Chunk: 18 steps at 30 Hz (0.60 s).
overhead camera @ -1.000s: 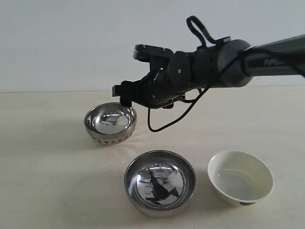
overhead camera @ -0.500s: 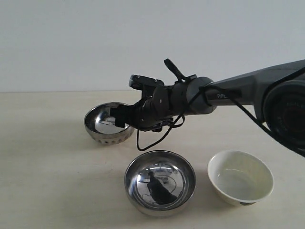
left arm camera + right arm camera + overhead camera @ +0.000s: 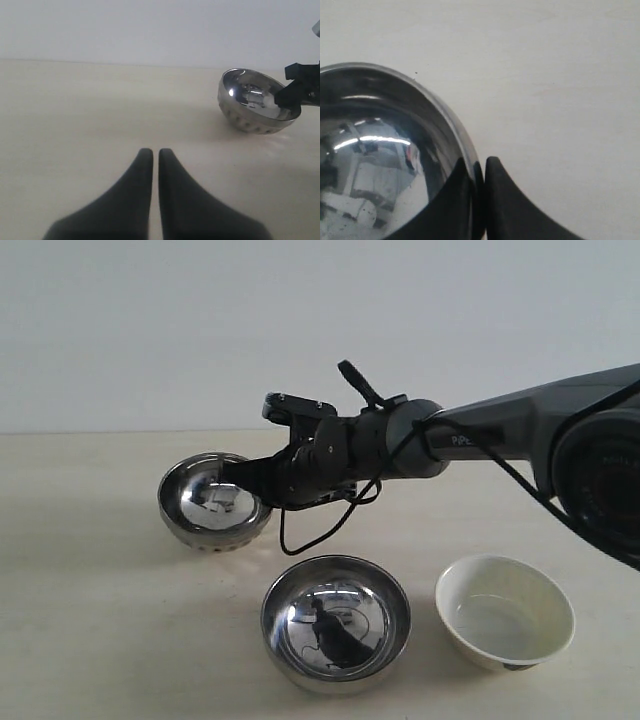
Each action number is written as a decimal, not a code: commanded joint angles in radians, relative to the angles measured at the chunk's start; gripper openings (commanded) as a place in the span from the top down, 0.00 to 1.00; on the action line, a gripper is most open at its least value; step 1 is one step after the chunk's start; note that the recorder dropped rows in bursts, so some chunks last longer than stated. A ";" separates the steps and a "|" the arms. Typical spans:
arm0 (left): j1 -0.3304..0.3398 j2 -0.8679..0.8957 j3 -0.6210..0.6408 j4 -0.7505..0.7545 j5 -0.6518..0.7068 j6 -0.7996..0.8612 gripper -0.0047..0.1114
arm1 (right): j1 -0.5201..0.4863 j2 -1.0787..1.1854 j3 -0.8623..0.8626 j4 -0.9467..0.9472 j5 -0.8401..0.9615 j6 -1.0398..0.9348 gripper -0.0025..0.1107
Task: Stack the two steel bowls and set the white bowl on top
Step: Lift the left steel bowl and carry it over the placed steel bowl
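Note:
The ribbed steel bowl sits at the back left, tilted, its rim pinched by my right gripper, which is shut on it: one finger inside, one outside. In the left wrist view this ribbed bowl also shows, tilted. The smooth steel bowl rests at the front centre. To its right stands the white bowl. My left gripper is shut with nothing in it, over bare table and well away from the ribbed bowl.
The right arm stretches from the right edge across the middle above the cream table. A black cable loop hangs under the wrist. A plain pale wall stands behind.
My right gripper went down and left to the ribbed bowl's rim and shut on it. The bowl has shifted left and tipped. The other two bowls stayed put.

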 commanded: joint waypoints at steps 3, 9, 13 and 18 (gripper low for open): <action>-0.005 -0.003 0.003 0.000 -0.008 -0.005 0.93 | 0.000 -0.147 -0.007 0.007 0.096 -0.065 0.98; -0.005 -0.003 0.003 0.000 -0.008 -0.005 0.93 | -0.002 -0.307 -0.007 -0.004 0.338 -0.156 0.98; -0.005 -0.003 0.003 0.000 -0.008 -0.005 0.93 | -0.002 -0.418 0.011 -0.042 0.476 -0.197 0.98; -0.005 -0.003 0.003 0.000 -0.008 -0.005 0.93 | -0.002 -0.568 0.158 -0.112 0.515 -0.171 0.98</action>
